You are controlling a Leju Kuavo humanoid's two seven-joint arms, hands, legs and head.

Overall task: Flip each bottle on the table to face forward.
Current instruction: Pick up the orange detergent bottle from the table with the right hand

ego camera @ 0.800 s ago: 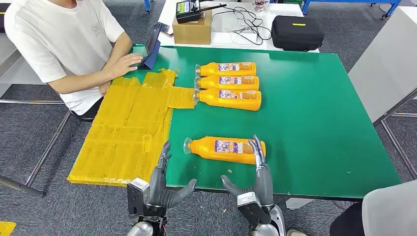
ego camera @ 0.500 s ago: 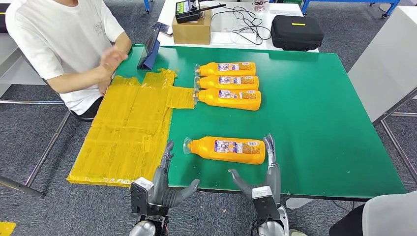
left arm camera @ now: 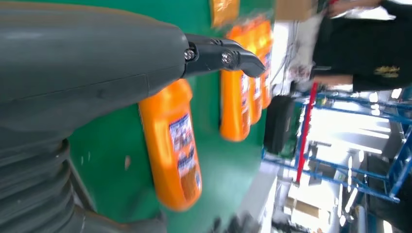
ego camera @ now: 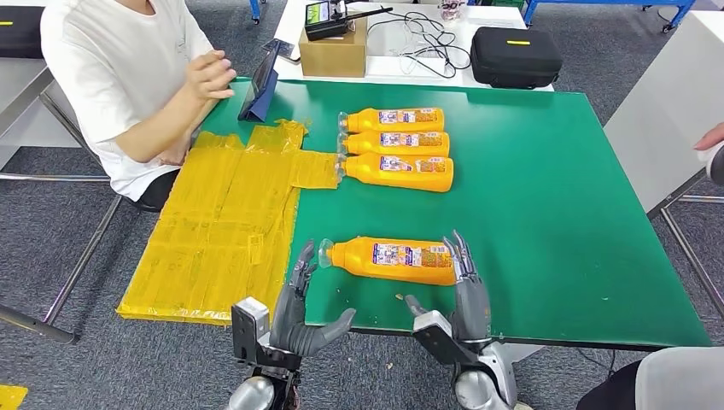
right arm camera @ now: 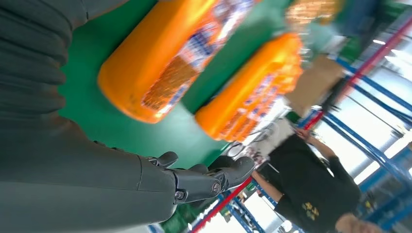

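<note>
Since the earlier frames the right robot hand [ego camera: 468, 286] has moved back in toward the base end of the near bottle, its fingertips [ego camera: 462, 254] now at or over that end; whether they touch it is unclear. The left robot hand [ego camera: 297, 312] has edged forward toward the cap end. The seated person in a white T-shirt [ego camera: 119, 77] has lifted a hand off the bench, and it is now raised near the chest. The bottles have not shifted.

Largest first: flat green-topped bench [ego camera: 555, 213], with a wide patch of crinkled yellow tape sheeting [ego camera: 226, 222] along its left part. Behind it, a white table holding a black zip case [ego camera: 516, 55] and a brown cardboard box [ego camera: 333, 53]. A dark blue tablet stand [ego camera: 260, 85] sits at the far left corner of the bench.

Three orange plastic bottles with printed labels [ego camera: 394, 141] lie on their sides in a tight row at the middle of the bench, caps pointing left. A fourth orange plastic bottle, the near one [ego camera: 388, 259], lies on its side close to the front edge, well apart from the row, cap left, label up.

Both robot hands are released, fingers apart, holding nothing. The left one is held up near the clear cap [ego camera: 325, 251], thumb spread out to the side.
</note>
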